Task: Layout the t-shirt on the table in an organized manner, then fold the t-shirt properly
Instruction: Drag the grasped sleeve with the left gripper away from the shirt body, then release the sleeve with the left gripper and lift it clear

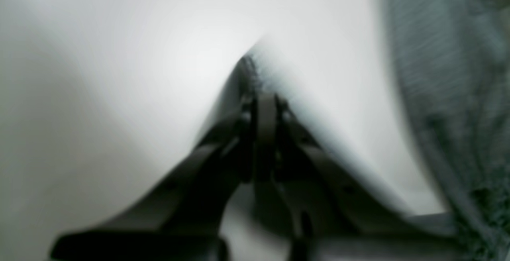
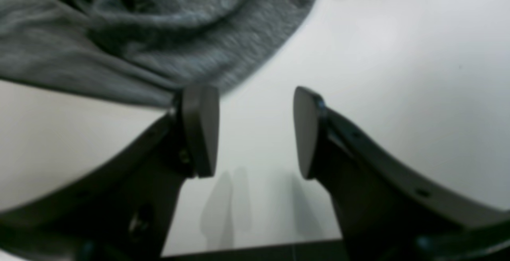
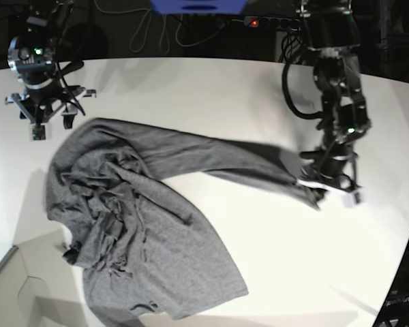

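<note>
Most of my base view is white bench [image 3: 273,231], with the t-shirt [image 3: 143,231] crumpled left of centre, its bottom hem cut off. One sleeve stretches to my left gripper [image 3: 320,182], clamped on its cuff; that wrist view is blurred. My right gripper [image 2: 257,131] hangs apart beside the shirt

No readable text, views somewhat blurred.
</note>
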Robot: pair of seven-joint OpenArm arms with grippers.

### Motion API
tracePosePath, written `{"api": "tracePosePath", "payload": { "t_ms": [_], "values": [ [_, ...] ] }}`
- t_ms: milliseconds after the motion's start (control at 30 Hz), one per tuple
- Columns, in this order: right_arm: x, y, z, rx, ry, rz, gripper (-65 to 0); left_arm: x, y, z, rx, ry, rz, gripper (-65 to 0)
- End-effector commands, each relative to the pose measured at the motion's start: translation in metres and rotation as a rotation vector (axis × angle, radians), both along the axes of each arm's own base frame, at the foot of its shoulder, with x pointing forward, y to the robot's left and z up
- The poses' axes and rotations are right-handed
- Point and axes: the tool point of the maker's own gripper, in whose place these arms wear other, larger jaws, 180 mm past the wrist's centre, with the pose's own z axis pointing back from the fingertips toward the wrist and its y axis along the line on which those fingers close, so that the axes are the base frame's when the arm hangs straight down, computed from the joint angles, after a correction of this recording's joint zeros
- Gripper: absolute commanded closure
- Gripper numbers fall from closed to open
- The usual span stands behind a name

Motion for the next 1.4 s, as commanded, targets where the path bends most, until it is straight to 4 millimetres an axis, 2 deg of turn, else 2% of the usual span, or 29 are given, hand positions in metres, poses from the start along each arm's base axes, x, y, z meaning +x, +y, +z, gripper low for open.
{"api": "tracePosePath", "payload": {
  "t_ms": [0,100,200,300,400,567,700,767,900,1033,1200,1367],
  "values": [
    [0.006,-0.001,0.011,-0.012,-0.043,0.01,-30.6,0.002,-0.002,0.028,0.015,-0.088,-0.014,-0.3],
    [0.006,-0.001,0.011,-0.012,-0.043,0.01,-30.6,-0.023,-0.007,0.051,0.045,-0.141,-0.029,-0.3],
    [0.008,-0.001,0.012,-0.012,-0.047,0.01,-30.6,-0.047,-0.012,0.059,0.061,-0.15,-0.04,-0.3],
    [0.009,-0.001,0.012,-0.012,-0.049,0.01,-30.6,-0.074,-0.016,0.051,0.066,-0.109,-0.048,-0.3],
    [0.009,-0.001,0.013,-0.012,-0.052,0.011,-30.6,-0.101,-0.014,0.029,0.071,-0.029,-0.05,-0.3],
    [0.01,0.0,0.013,-0.011,-0.056,0.014,-30.6,-0.148,0.024,0.004,0.057,0.086,0.064,-0.3],
    [0.01,0.0,0.013,-0.011,-0.058,0.014,-30.6,-0.178,0.051,0.001,-0.054,0.115,0.144,-0.3],
    [0.011,0.0,0.014,-0.01,-0.061,0.014,-30.6,-0.187,0.058,0.004,-0.113,0.117,0.152,-0.3],
    [0.017,0.001,0.017,-0.007,-0.077,0.015,-30.6,-0.182,0.057,0.011,-0.182,0.093,0.13,-0.3],
    [0.017,0.001,0.017,-0.006,-0.078,0.014,-30.6,-0.149,0.06,0.028,-0.193,-0.002,0.135,-0.3],
    [0.02,0.017,0.014,0.012,-0.071,0.055,-30.6,-0.121,0.093,0.004,-0.223,0.031,0.299,-0.3],
    [0.018,0.018,0.012,0.015,-0.062,0.054,-30.6,-0.094,0.109,-0.018,-0.253,0.055,0.356,-0.3]
  ]
}}
